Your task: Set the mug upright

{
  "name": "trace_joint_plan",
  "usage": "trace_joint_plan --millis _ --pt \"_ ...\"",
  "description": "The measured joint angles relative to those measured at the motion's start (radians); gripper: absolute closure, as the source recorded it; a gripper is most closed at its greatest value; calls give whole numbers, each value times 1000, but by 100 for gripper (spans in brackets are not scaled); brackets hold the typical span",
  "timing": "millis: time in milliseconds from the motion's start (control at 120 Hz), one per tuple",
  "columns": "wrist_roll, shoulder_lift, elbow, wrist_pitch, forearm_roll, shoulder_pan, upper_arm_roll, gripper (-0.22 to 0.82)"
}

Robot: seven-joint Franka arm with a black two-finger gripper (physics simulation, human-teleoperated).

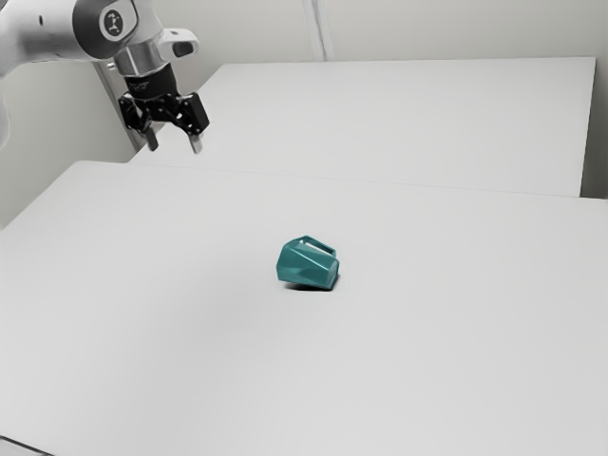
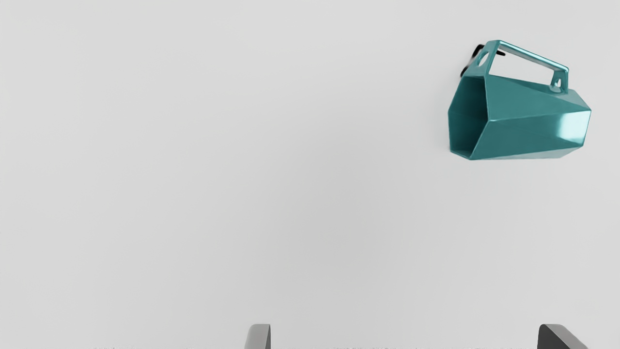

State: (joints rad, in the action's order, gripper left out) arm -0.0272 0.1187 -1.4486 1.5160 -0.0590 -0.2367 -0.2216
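Note:
My gripper (image 1: 172,144) hangs high over the table toward the exterior view's upper left, well away from the mug. In the wrist view the gripper (image 2: 404,336) has its two fingers wide apart, with nothing between them. A teal faceted mug (image 1: 307,264) lies on its side on the table, its handle upward and its base toward the exterior view's right. Seen from my hand, the mug (image 2: 528,116) shows its dark open mouth and angular handle, beyond the fingertips.
The white table (image 1: 190,332) carries the mug near its middle. Behind it stands another large white surface (image 1: 399,123). The table's edge shows at the exterior view's lower left corner.

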Motion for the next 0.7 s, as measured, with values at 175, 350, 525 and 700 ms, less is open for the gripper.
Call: trace_joint_plan --millis 175,350,525,700 --pt "-13 6 -14 -10 5 2 -1 0" --pt "-24 30 -87 13 32 4 -1 0" --pt "-33 35 -203 98 55 6 -1 0" --pt "-38 39 -244 170 125 6 0 0"
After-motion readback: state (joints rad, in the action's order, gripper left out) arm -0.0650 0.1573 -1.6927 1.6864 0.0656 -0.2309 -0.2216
